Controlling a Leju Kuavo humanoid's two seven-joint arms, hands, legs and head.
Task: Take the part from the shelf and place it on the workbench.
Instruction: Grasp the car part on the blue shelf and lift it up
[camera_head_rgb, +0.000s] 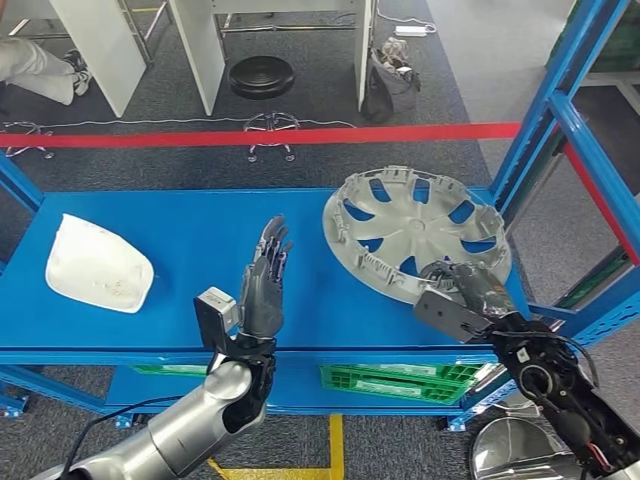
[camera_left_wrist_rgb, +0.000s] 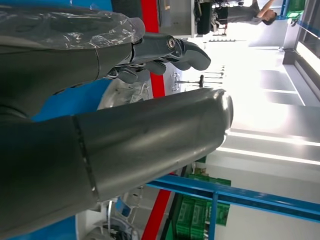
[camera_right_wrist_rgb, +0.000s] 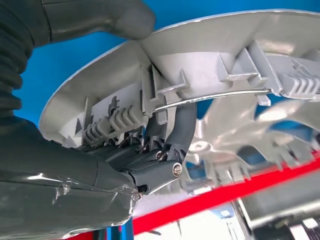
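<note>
gripping the hubcap (camera_head_rgb: 411, 225) rim — right robot hand (camera_head_rgb: 462, 290); left robot hand (camera_head_rgb: 264, 280) spread, white cover (camera_head_rgb: 96, 265) well apart.

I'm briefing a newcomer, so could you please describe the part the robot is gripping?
On the blue metal shelf, toward its right end, lies a round silver-grey plastic wheel cover with spoke cut-outs. The right hand grips its near rim; the white shell far left is solid.

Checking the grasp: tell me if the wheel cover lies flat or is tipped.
Tipped: the wheel cover has its near rim raised off the blue shelf, gripped by the right hand.
</note>
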